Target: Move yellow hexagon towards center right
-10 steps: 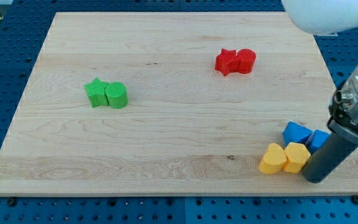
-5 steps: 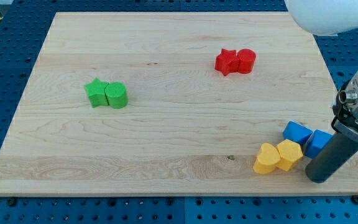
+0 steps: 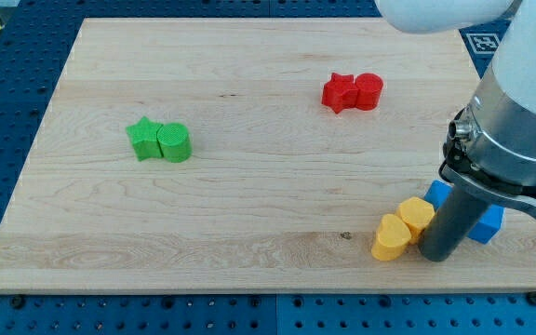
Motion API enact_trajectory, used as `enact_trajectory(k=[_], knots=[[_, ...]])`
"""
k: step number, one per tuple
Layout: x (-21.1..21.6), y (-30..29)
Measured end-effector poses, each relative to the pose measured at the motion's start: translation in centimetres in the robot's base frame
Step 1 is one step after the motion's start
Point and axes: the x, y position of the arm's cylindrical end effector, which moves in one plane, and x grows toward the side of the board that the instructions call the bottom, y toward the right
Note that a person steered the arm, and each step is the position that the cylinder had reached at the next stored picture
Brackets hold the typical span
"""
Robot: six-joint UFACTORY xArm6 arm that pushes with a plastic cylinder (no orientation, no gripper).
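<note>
Over the last second my tip [image 3: 435, 258] slid toward the view's left, now touching the yellow hexagon [image 3: 416, 216] — nudged up-left with the yellow heart [image 3: 389, 238] (no claw fitted) — still low on the desk [image 3: 249, 205], below centre right.

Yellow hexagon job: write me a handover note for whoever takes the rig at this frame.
My tip sits at the board's bottom right, against the yellow hexagon on its right side.
A yellow heart touches the hexagon's lower left; blue blocks lie partly hidden behind the rod.
Done: contact made.
Left: the hexagon is low on the wooden board; it likely needs pushing toward the view's top, to centre right.
</note>
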Motion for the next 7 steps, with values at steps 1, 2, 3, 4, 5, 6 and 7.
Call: enact_trajectory(k=[1,2,3,4,5,6,7], knots=[[-0.1,-1.6],[-0.1,-1.7],[-0.1,-1.7],[-0.4,-2.0],[-1.7,-3.3],[-3.7,-4.2],[-3.8,-4.2]])
